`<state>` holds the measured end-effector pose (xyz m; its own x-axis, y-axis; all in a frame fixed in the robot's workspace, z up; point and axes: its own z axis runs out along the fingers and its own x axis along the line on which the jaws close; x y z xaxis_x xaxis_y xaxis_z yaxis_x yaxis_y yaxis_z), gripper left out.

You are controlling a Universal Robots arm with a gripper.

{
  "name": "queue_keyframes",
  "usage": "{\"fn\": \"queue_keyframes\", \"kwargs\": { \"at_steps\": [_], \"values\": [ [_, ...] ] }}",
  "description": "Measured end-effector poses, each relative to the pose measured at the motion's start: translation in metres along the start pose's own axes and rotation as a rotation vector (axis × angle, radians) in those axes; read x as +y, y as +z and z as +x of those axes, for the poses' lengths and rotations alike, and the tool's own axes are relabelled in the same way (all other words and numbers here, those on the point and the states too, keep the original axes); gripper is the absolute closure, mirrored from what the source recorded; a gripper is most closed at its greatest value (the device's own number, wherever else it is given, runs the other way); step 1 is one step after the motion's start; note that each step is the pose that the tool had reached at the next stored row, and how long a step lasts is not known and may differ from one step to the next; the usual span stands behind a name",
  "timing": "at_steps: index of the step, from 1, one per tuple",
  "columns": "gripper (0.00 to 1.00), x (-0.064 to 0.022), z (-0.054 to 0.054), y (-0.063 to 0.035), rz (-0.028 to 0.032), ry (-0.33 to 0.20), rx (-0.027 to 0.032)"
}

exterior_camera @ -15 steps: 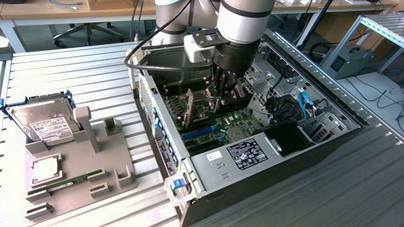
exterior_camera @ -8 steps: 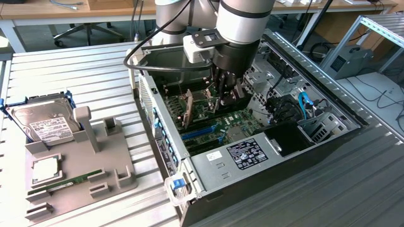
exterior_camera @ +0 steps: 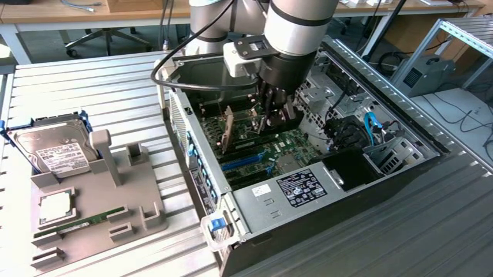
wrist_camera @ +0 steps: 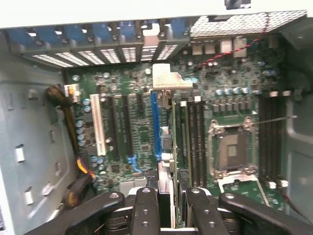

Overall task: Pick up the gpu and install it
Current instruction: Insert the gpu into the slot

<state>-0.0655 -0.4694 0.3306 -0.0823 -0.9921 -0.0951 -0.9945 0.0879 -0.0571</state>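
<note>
Over the open case, exterior view: the end effector hangs low inside the computer case, fingers partly closed on the gpu, which stands on edge above the motherboard.
Step in hand, exterior view: seating the card; by my judgement it should stay upright and parallel to the blue slots, with pressure applied evenly along its top edge.
Counter, exterior view: a ribbed metal counter carries the case and a grey parts holder with a hard drive and a slim memory stick.
Room, exterior view: office chair legs, wooden desks and a metal frame stand beyond the counter.
Inside the case, wrist view: the end effector clamps the gpu edge-on, its silver bracket near the rear slot covers.
Alignment, wrist view: the card lies just beside the long blue slot; whether it is fully seated cannot be told.
Hazards, wrist view: the empty processor socket and the cable bundle sit well clear, though a tilted card could miss the slot.
</note>
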Motion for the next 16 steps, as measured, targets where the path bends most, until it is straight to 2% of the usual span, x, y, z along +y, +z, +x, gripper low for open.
{"fn": "queue_keyframes", "kwargs": {
  "at_steps": [2, 10, 13, 14, 15, 16],
  "values": [
    [0.73, 0.0001, 0.0001, 0.0, -0.0003, 0.0, -0.0022],
    [0.73, 0.0022, 0.0018, 0.0031, -0.0007, -0.006, -0.002],
    [0.73, 0.0034, 0.002, 0.0048, -0.0006, -0.008, 0.0025],
    [0.73, 0.0036, 0.0021, 0.0052, -0.0005, -0.01, 0.0065],
    [0.73, 0.0037, 0.0022, 0.0058, 0.0001, -0.012, 0.0145],
    [0.73, 0.0037, 0.0022, 0.0062, 0.0003, -0.013, 0.0184]
  ]
}}
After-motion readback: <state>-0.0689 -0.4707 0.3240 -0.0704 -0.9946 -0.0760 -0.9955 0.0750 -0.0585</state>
